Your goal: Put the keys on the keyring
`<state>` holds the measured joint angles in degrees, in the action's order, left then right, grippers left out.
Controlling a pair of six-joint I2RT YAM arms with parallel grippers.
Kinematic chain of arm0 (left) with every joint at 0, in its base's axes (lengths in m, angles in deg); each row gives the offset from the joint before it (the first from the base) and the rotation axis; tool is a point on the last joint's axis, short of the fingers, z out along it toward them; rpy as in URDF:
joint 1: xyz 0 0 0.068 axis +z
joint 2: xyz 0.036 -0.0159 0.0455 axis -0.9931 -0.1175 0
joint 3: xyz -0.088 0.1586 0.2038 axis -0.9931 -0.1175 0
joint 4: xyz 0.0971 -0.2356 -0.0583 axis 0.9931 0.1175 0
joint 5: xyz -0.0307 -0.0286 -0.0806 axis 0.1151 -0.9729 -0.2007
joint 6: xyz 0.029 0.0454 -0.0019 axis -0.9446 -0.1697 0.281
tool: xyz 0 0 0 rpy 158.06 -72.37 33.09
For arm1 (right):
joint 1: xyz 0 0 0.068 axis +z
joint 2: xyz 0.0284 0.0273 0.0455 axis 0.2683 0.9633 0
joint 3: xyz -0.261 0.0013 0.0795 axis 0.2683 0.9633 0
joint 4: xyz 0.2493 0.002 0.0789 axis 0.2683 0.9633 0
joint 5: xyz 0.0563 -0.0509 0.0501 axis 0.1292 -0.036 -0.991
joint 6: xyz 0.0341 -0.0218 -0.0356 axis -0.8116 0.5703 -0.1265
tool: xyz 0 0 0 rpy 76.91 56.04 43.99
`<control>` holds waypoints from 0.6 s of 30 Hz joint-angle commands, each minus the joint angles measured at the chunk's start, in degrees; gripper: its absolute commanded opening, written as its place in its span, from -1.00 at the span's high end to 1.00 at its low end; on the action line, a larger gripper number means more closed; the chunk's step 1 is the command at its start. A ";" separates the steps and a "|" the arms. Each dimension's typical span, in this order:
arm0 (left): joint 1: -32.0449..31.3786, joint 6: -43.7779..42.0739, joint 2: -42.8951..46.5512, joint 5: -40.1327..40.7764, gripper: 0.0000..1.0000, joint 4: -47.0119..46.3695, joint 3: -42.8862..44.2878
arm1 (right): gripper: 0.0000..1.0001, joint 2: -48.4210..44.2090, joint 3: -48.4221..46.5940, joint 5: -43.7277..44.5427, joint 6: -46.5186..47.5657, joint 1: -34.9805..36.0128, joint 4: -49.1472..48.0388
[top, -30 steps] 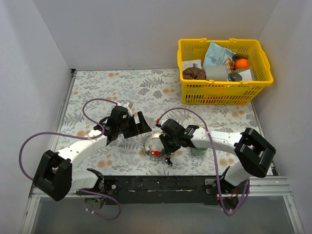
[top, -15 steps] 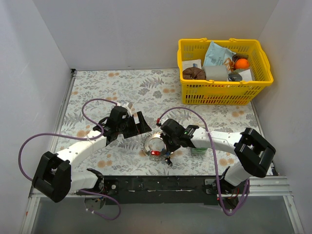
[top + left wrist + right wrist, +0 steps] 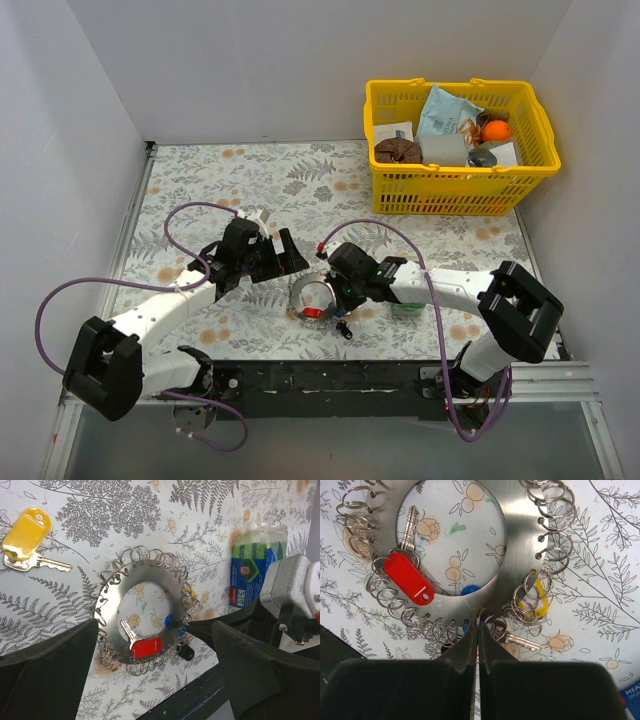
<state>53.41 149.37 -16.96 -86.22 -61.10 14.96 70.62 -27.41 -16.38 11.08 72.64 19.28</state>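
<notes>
The keyring [image 3: 308,296] is a flat shiny metal disc with a wide hole and several small split rings round its rim [image 3: 150,575] [image 3: 520,540]. A red-headed key [image 3: 408,577] [image 3: 146,646] hangs on its rim. A yellow-headed key [image 3: 540,605] sits among the rings, and a blue head [image 3: 470,589] shows under the disc. Another yellow-headed key [image 3: 26,532] lies loose on the table. A black head [image 3: 186,652] lies by the rim. My right gripper [image 3: 478,625] [image 3: 333,292] is shut on the keyring's near rim. My left gripper [image 3: 155,630] [image 3: 283,258] hovers open beside the keyring, holding nothing.
A green and blue sponge packet [image 3: 252,565] [image 3: 405,308] lies under my right arm. A yellow basket [image 3: 455,190] with several items stands at the back right. The dark front rail [image 3: 330,375] runs just below the keyring.
My right gripper has closed on the keyring's rim. The keyring has slid slightly left. My left gripper has stayed open and shifted a little.
</notes>
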 commanded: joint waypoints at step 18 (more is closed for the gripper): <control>-0.21 -2.63 3.85 0.93 -0.96 0.19 0.06 | 0.97 -9.47 8.42 -9.57 6.70 -5.66 -11.02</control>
<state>53.41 147.41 -14.74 -85.98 -61.06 14.96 63.12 -21.33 -22.11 17.53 69.19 12.22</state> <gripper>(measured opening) 0.981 0.028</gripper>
